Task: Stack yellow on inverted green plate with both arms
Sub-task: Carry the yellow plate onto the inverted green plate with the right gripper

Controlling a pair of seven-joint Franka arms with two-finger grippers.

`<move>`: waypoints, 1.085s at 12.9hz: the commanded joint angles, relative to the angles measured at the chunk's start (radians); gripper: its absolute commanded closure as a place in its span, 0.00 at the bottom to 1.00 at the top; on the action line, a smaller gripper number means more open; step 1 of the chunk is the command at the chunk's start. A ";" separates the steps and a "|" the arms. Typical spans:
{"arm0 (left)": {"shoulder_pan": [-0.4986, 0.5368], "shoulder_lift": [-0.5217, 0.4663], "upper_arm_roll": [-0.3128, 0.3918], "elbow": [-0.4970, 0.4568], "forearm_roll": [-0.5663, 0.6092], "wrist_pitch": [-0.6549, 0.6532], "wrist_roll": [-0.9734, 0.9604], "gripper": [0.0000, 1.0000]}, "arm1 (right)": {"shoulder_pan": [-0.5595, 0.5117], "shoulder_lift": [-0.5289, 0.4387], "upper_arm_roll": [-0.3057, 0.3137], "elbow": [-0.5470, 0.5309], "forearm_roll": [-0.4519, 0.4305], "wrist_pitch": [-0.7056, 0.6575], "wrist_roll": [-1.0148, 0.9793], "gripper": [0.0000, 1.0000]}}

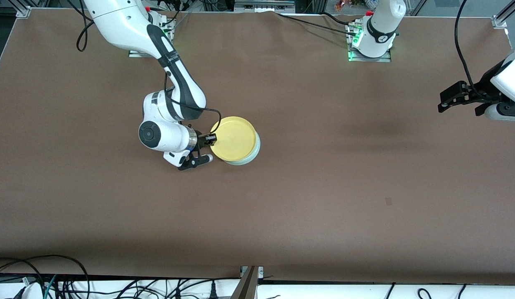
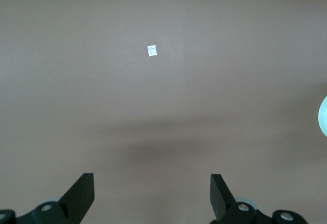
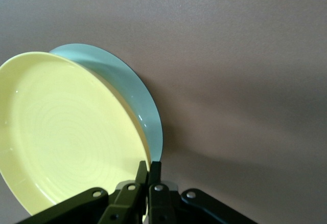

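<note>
Right arm: reaches from its base down over the middle of the brown table (image 1: 324, 199), wrist bent toward the plates.
Right gripper (image 1: 210, 140): low over the table at the edge of the plate stack that faces the right arm's end; fingers pinched together on the rim of the yellow plate, as the right wrist view (image 3: 148, 175) shows close up.
Yellow plate (image 1: 234, 138): right way up, its rim clamped by the right gripper; it sits over the green plate, slightly offset, so it covers most of it. In the right wrist view (image 3: 66, 132) its ridged inner face fills the space beside the fingers.
Green plate (image 1: 251, 157): under the yellow plate, just beside the right gripper's tips; only a pale crescent shows, on the side toward the front camera and the left arm's end. The right wrist view (image 3: 138, 98) shows its edge curving out from beneath the yellow one.
Left arm: waits at its own end of the table, well apart from the plates.
Left gripper (image 1: 448, 101): up in the air over bare table, fingers spread wide and holding nothing; the left wrist view (image 2: 152, 196) shows both tips apart.
White speck (image 2: 152, 51): a small pale mark on the table below the left gripper.
</note>
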 commanded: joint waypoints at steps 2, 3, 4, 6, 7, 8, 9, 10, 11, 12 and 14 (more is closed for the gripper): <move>0.006 0.016 -0.003 0.033 0.008 -0.012 -0.007 0.00 | 0.012 0.025 -0.005 0.018 -0.003 0.006 -0.015 1.00; 0.006 0.016 -0.003 0.033 0.006 -0.012 -0.007 0.00 | 0.016 0.025 -0.003 0.018 -0.001 0.006 -0.015 1.00; 0.005 0.016 -0.003 0.033 0.006 -0.012 -0.007 0.00 | 0.019 0.025 -0.003 0.018 -0.003 0.006 -0.015 1.00; 0.006 0.016 -0.003 0.033 0.004 -0.011 -0.008 0.00 | 0.027 0.025 -0.005 0.020 -0.003 0.011 -0.015 1.00; 0.005 0.016 -0.003 0.035 0.004 -0.011 -0.008 0.00 | 0.027 0.025 -0.003 0.020 0.000 0.020 -0.014 1.00; 0.005 0.016 -0.003 0.033 0.004 -0.011 -0.008 0.00 | 0.027 0.025 -0.003 0.018 -0.001 0.021 -0.015 1.00; 0.005 0.016 -0.004 0.033 0.004 -0.011 -0.010 0.00 | 0.026 0.025 -0.005 0.020 -0.003 0.021 -0.015 1.00; 0.005 0.016 -0.004 0.035 0.004 -0.011 -0.011 0.00 | 0.020 0.030 -0.005 0.020 0.002 0.021 -0.015 0.43; 0.005 0.016 -0.004 0.035 0.003 -0.009 -0.010 0.00 | 0.015 0.022 -0.008 0.025 -0.003 0.020 -0.015 0.00; 0.003 0.018 -0.004 0.035 0.003 -0.009 -0.011 0.00 | 0.016 0.011 -0.009 0.044 -0.004 0.014 -0.011 0.00; 0.003 0.018 -0.004 0.033 0.003 -0.009 -0.011 0.00 | 0.015 -0.041 -0.031 0.051 -0.004 0.003 -0.009 0.00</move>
